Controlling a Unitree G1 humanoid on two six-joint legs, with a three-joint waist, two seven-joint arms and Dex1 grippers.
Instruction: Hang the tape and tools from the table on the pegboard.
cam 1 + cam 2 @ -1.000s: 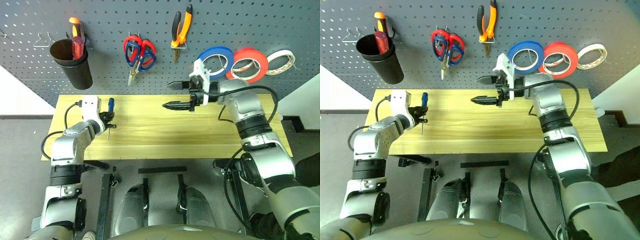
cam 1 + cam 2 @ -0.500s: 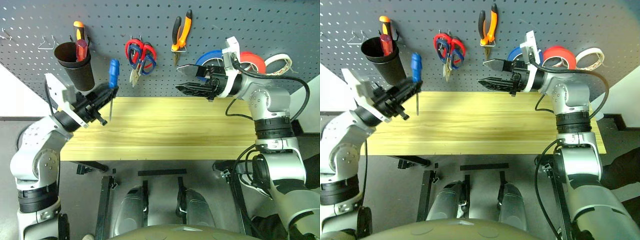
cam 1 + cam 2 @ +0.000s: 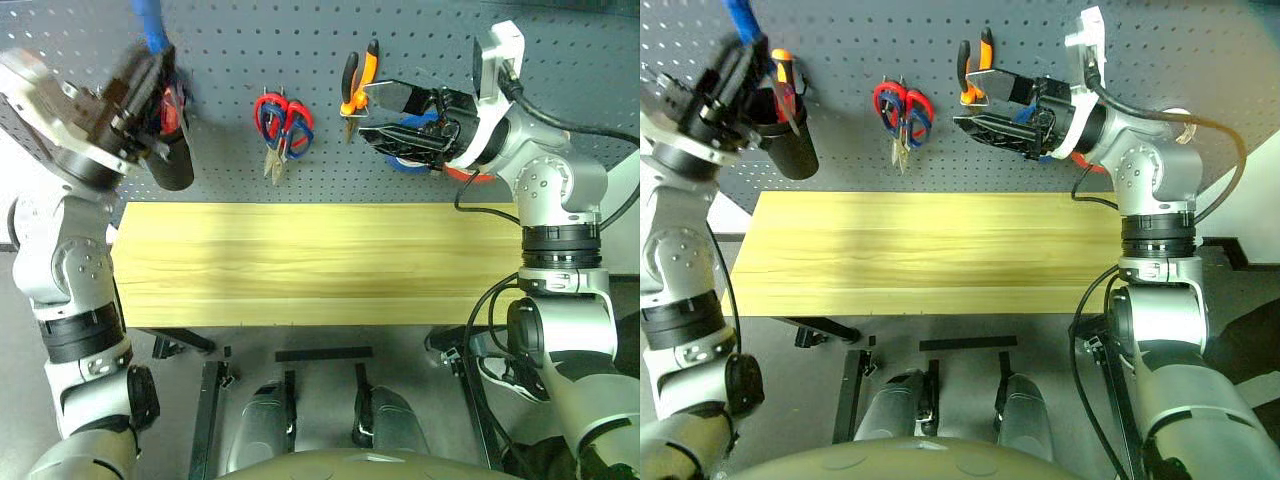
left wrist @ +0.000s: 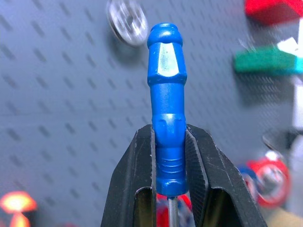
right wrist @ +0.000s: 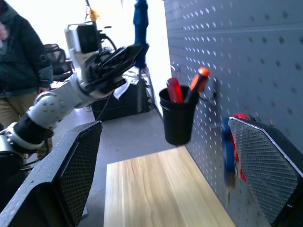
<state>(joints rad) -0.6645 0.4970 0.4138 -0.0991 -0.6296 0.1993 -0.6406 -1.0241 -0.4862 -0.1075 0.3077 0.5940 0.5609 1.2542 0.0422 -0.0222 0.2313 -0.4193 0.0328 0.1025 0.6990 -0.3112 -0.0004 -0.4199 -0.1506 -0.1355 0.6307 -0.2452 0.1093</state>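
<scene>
Dark grey pegboard [image 3: 230, 60] fills the background above the table [image 3: 310, 265], whose top is bare.

Left gripper [image 4: 169, 156] is raised in front of the pegboard, beside the cup [image 3: 172, 165]. Its 2 fingers [image 4: 137, 175] are clamped on the lower part of the screwdriver [image 4: 166, 94] handle. The blue handle rises past the fingertips; the metal shaft runs down between the fingers.

Right gripper [image 3: 375, 112] is held level in front of the pegboard, pointing toward the robot's left, jaws spread wide with nothing between them. It stands just beside the pliers [image 3: 356, 80] hanging on a hook and in front of the blue tape [image 3: 410, 160].

Containers:
- The black cup hangs on the pegboard and holds 2 screwdrivers, 1 red-handled [image 5: 173, 91] and 1 orange-handled [image 5: 198, 81].

Other hanging items: scissors [image 3: 282, 125], a red pair and a dark-blue pair on 1 hook.

View differences:
- Right wrist view shows a person [image 5: 21, 61] in a dark jacket standing beyond the table end.
- Left wrist view shows the grip on the handle at close range.
</scene>
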